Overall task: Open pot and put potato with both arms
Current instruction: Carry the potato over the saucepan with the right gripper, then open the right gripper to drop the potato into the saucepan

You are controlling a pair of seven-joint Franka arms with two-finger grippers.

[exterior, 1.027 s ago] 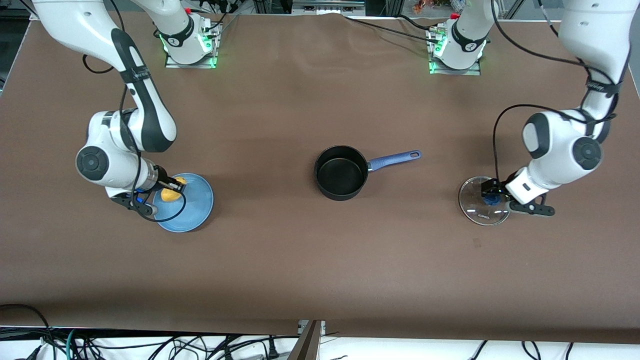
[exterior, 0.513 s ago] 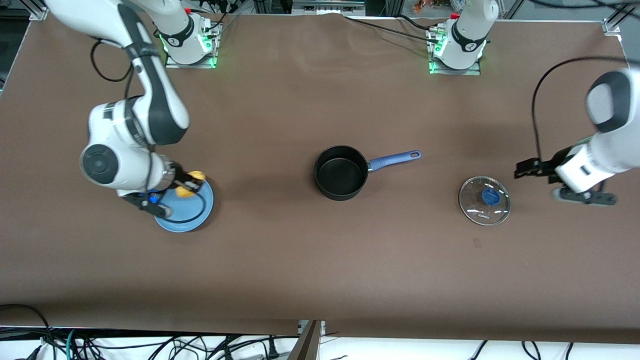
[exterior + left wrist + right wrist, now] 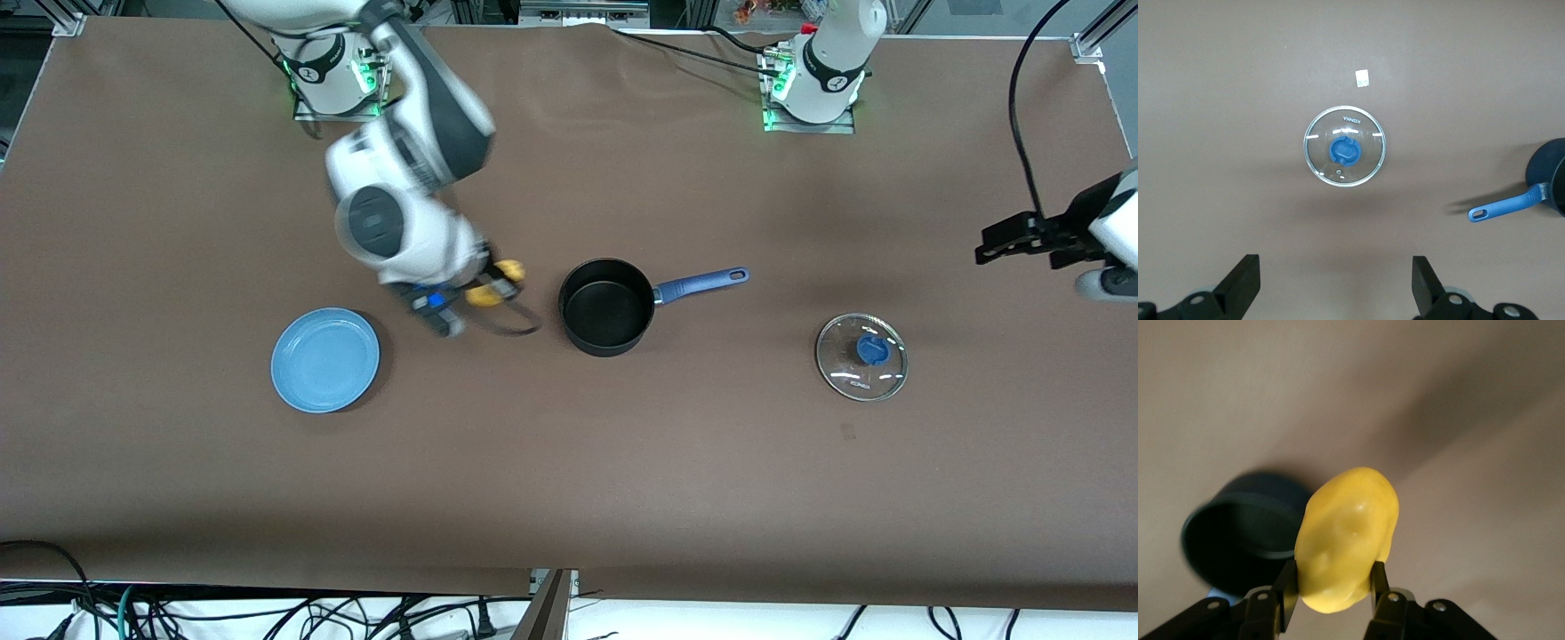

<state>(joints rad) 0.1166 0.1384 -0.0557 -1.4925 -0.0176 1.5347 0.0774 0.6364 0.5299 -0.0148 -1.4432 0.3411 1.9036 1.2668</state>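
Aloft, smooth oval yellow potato (image 3: 1346,540) pinched in right end effector (image 3: 494,286); left end effector (image 3: 1331,290) spread.

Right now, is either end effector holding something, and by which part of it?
The right end effector holds the potato, its fingers clamped on the two sides of one end. The left end effector is open and holds nothing.

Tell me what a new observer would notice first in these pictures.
The yellow potato stands out, clamped in the right end effector over bare table beside the open pot. The glass lid lies toward the left arm's end, where the left end effector hangs open.
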